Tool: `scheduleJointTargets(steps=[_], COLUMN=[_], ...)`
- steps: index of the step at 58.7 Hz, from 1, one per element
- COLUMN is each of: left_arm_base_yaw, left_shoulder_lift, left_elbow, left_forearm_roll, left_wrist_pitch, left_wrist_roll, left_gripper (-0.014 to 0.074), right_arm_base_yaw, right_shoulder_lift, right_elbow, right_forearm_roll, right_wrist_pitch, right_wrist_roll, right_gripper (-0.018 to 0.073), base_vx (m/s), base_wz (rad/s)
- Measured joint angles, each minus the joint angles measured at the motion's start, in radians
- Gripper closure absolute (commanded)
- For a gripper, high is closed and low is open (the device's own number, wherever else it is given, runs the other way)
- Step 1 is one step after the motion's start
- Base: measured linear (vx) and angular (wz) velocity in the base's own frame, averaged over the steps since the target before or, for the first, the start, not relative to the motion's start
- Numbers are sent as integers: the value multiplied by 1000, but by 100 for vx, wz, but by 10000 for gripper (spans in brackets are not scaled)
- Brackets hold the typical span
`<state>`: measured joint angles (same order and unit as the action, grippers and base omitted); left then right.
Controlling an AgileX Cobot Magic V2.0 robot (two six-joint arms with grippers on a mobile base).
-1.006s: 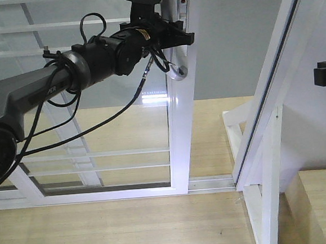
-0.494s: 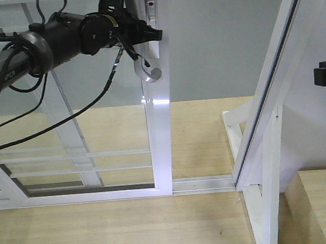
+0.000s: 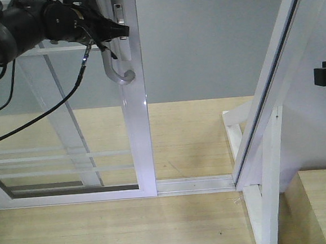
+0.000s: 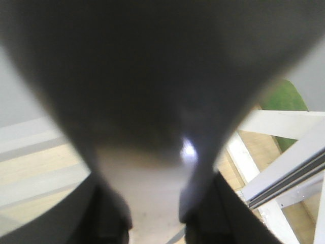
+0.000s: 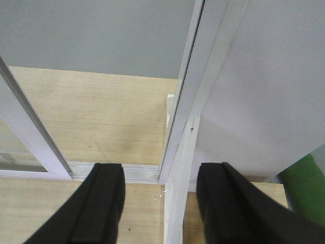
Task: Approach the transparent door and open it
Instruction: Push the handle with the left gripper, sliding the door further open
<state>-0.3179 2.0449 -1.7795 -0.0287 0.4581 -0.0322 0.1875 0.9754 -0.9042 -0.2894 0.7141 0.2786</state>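
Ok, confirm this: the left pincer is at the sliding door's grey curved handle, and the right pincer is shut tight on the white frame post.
One part is wrong. The right pincer is open and holds nothing; the right wrist view shows its fingers spread with the white frame post only in the background between them. The left pincer is indeed at the sliding door's grey curved handle, as the front view shows.

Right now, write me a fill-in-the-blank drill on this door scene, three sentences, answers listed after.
1. The left gripper is at the transparent door's curved grey ____.
2. The right gripper holds nothing; it is ____.
3. The door's bottom rail sits in a white ____ along the wooden floor.

Missing words: handle; open; track
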Motion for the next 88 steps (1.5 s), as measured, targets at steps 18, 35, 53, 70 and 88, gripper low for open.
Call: scheduleJointTargets(steps=[18, 35, 53, 70, 88], left_arm_base_yaw=[99, 196, 257, 264, 260], left_shoulder_lift=[-51, -88, -116, -210, -267], left_elbow=[18, 23, 11, -12, -14], left_forearm_roll=[-4, 10, 92, 123, 191], left_wrist_pitch=[110, 199, 283, 349, 612], left_wrist_roll=[-3, -14, -11, -3, -7], left_gripper=[600, 600, 594, 402, 120], right_arm_base_yaw=[0, 0, 0, 0, 0], right_shoulder_lift=[0, 0, 0, 0, 0], right_elbow=[0, 0, 0, 0, 0], right_forearm_roll=[0, 0, 0, 0, 0], right_wrist_pitch=[0, 0, 0, 0, 0], right_wrist_roll=[0, 0, 0, 0, 0], right_gripper=[160, 160, 160, 160, 160], base_vx=[0, 0, 0, 0, 0], base_wz=[0, 0, 0, 0, 0])
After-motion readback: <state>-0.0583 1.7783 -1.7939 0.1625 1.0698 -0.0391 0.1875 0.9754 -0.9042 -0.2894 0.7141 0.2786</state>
